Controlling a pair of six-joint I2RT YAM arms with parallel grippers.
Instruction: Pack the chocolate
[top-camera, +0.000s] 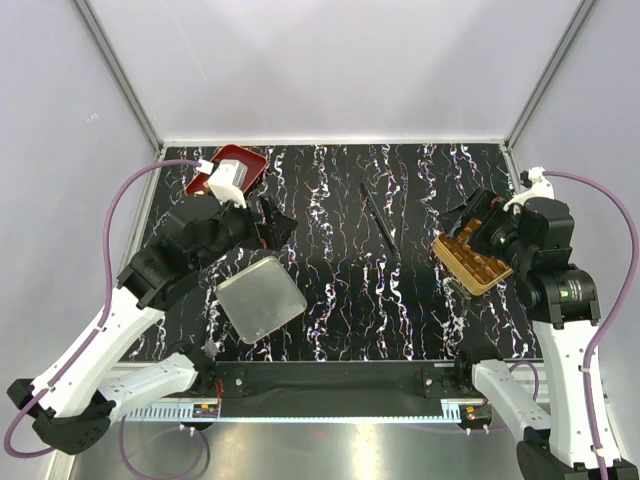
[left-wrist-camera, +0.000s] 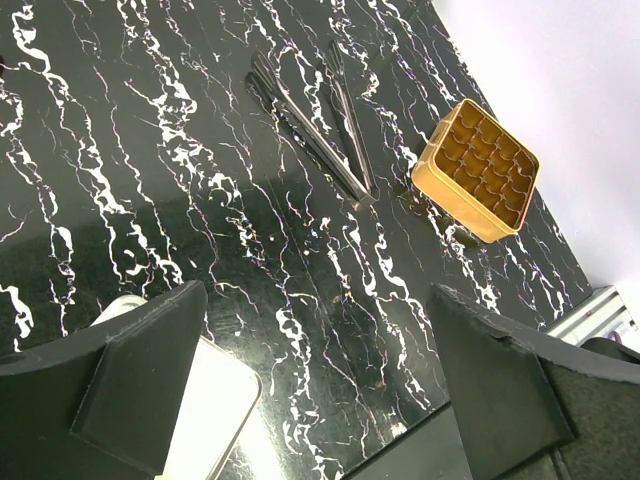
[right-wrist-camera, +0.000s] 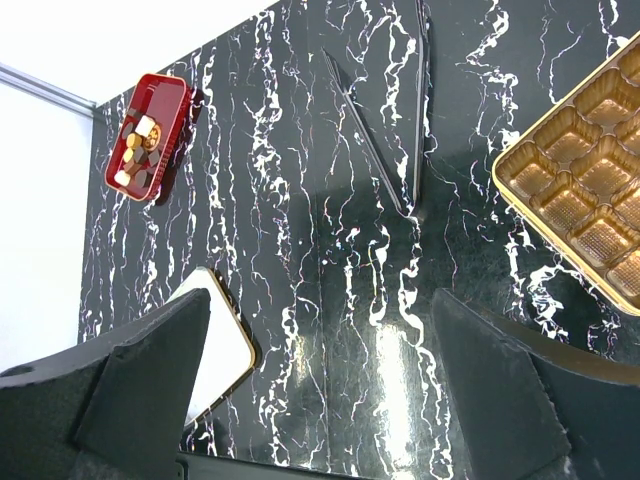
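We judge the packing has not begun. The chocolate (right-wrist-camera: 143, 142), a few dark, tan and cream pieces, lies in the red tray (right-wrist-camera: 183, 100) at the far left corner of the counter (top-camera: 340, 300). The gold box (right-wrist-camera: 580, 190) sits well apart from it, on the right side. The cells we can see in both wrist views look empty. Its lid (top-camera: 260, 297) is off and lies flat near the left arm, so the box is ready to be filled. Black tongs (left-wrist-camera: 315, 120) lie untouched on the counter between tray and box.

What is left, as we read it, is the whole job. Every piece must go from tray to box, perhaps by way of the tongs, and the lid may go on afterwards.

The left claw (left-wrist-camera: 315, 330) is spread wide and holds nothing. It hangs above the counter, with the lid's corner under one finger and bare counter between the two. The right claw (right-wrist-camera: 320, 330) is spread just as wide and also holds nothing. It hovers over bare counter just beside the box and touches neither the box nor the tongs.
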